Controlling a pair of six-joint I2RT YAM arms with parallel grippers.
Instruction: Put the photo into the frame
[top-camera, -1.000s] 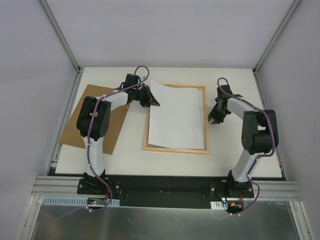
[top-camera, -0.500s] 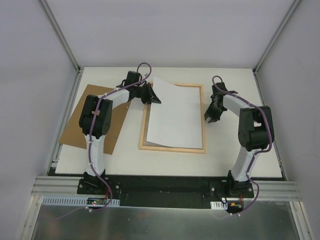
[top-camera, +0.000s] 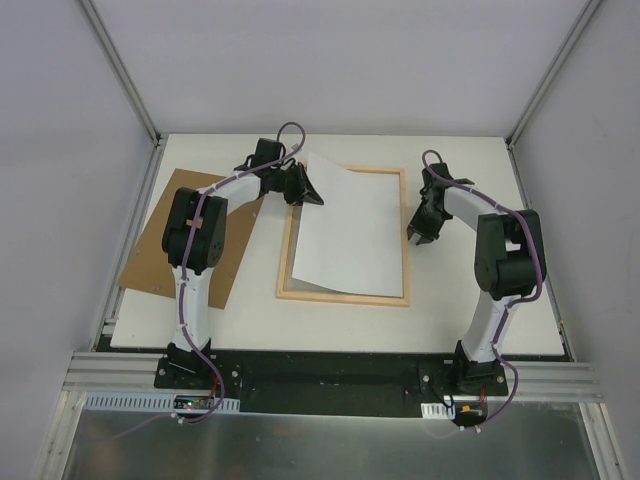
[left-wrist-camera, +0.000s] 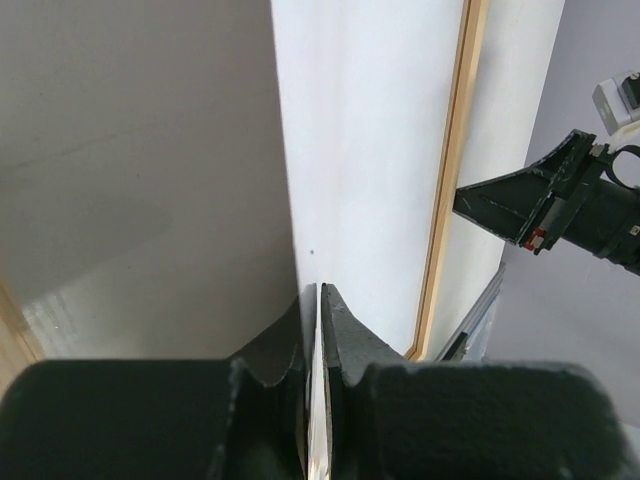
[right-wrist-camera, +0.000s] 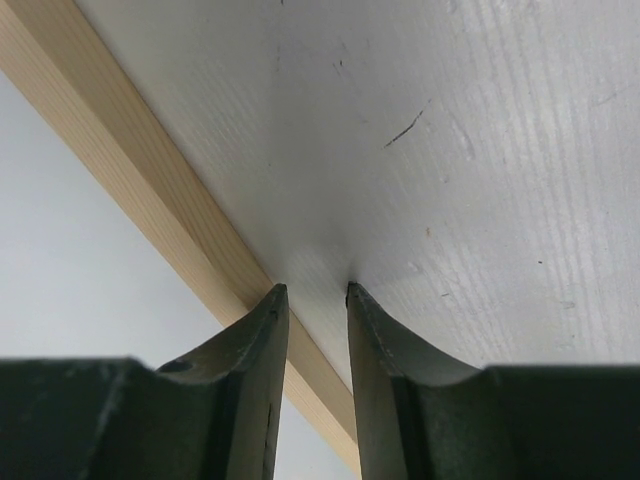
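Note:
The photo (top-camera: 350, 230) lies white side up over the frame (top-camera: 342, 297), which is light wood and flat on the table. My left gripper (top-camera: 308, 195) is shut on the photo's far left corner and holds that corner lifted. In the left wrist view the paper edge runs between the closed jaws of the left gripper (left-wrist-camera: 318, 290), with the photo (left-wrist-camera: 370, 150) spreading toward the frame's far strip (left-wrist-camera: 455, 150). My right gripper (top-camera: 416, 238) points down at the frame's right side. Its fingers (right-wrist-camera: 275, 300) are narrowly parted, empty, and rest on the table against the wood strip (right-wrist-camera: 120, 140).
The brown backing board (top-camera: 150, 250) lies at the table's left, partly under the left arm. White table (right-wrist-camera: 450, 150) spreads right of the frame. Walls of the enclosure stand behind and on both sides.
The frame has slid a little to the left, with the right gripper following against its right strip. The left gripper kept hold of the photo's corner and shifted very slightly back and right.

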